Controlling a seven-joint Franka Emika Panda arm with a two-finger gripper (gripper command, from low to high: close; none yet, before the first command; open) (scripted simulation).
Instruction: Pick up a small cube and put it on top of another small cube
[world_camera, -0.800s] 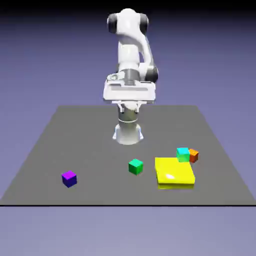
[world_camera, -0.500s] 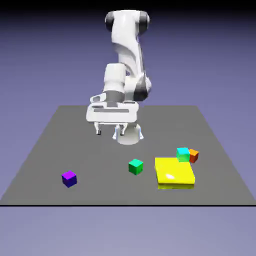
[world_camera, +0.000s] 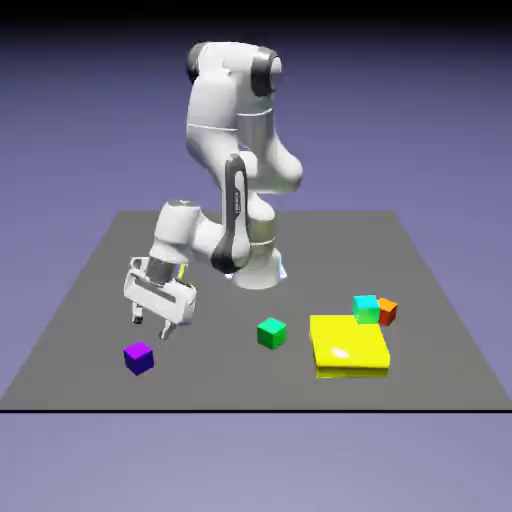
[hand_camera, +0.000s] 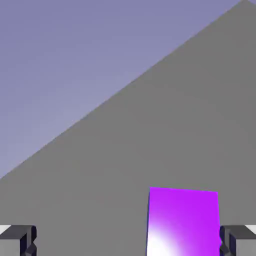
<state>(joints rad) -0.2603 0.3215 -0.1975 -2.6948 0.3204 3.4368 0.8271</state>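
One small purple cube (world_camera: 139, 358), near table's (world_camera: 300, 394) front-left corner: looks light, stiff; grip opposite side faces; gripper (world_camera: 151, 328) wide apart, nothing held

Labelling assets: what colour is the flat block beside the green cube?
Yellow, clearest in the exterior view.

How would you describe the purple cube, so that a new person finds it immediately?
From the yellow block, go to the exterior view's left, past the green cube. The purple cube sits alone below the gripper, the only violet one.
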